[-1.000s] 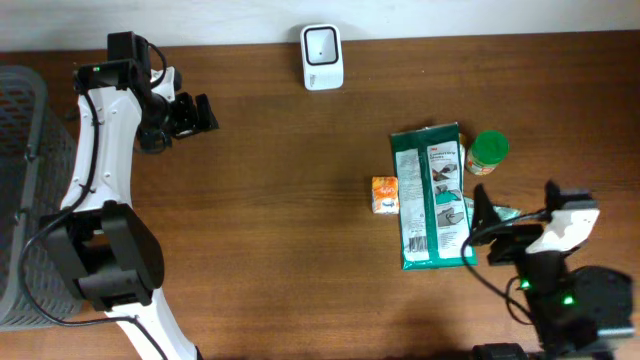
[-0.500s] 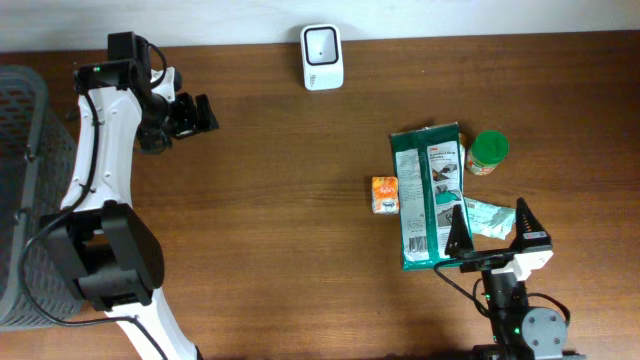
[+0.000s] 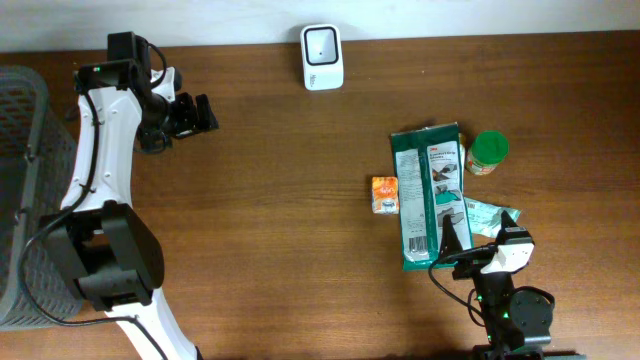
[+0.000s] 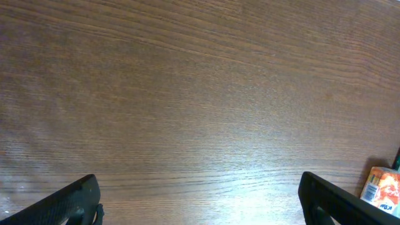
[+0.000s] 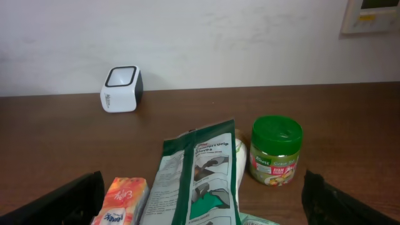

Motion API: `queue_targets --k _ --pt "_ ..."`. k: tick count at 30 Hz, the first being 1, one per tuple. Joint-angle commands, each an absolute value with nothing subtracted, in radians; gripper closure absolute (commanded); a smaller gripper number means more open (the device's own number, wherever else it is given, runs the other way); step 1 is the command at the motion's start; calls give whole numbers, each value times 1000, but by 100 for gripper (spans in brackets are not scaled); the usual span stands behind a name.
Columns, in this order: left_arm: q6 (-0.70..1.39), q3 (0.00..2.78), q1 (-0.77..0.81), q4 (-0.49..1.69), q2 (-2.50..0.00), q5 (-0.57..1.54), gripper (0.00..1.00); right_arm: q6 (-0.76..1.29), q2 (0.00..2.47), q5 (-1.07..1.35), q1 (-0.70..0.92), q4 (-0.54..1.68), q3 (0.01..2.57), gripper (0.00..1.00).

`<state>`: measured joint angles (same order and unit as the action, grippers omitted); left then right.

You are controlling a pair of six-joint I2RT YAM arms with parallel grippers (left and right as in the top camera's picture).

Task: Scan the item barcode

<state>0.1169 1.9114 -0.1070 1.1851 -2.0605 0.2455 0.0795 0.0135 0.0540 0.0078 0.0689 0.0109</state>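
Several items lie at the right of the table: a green-and-white glove pack (image 3: 430, 195), a small orange box (image 3: 385, 194), a green-lidded jar (image 3: 488, 153) and a pale green packet (image 3: 487, 215). A white scanner (image 3: 322, 56) stands at the back edge. My right gripper (image 3: 480, 235) hovers open just in front of the pack, nothing between its fingers; its wrist view faces the pack (image 5: 200, 178), box (image 5: 122, 200), jar (image 5: 275, 152) and scanner (image 5: 121, 89). My left gripper (image 3: 207, 113) stands open and empty at the far left. A barcode shows on the pack and on the orange box.
A grey mesh basket (image 3: 20, 190) stands at the table's left edge. The left wrist view shows bare wood between the open gripper (image 4: 200, 203) and the orange box (image 4: 382, 190) at its right edge. A white wall runs behind the scanner.
My right arm has swung leftward and toward the table's front edge, bringing its open gripper in line with the glove pack. The left arm and the items have not moved.
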Motion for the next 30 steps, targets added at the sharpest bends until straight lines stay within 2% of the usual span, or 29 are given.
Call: queue_targets --k 1,14,19,22,27,30 --pt "111 1922 -108 1184 -2047 242 1 86 3 56 6 74 6 2" --pt "111 1922 -108 1184 -2041 241 1 86 4 56 6 75 6 2" --pt "112 1890 -103 1169 -1905 95 1 85 3 56 6 75 6 2" --pt "111 1726 -100 934 -1740 89 1 85 3 56 6 75 6 2" --pt "101 1266 -99 416 -1410 91 1 86 3 56 6 75 6 2" --pt "24 970 -99 141 -1207 120 1 85 4 56 6 74 6 2"
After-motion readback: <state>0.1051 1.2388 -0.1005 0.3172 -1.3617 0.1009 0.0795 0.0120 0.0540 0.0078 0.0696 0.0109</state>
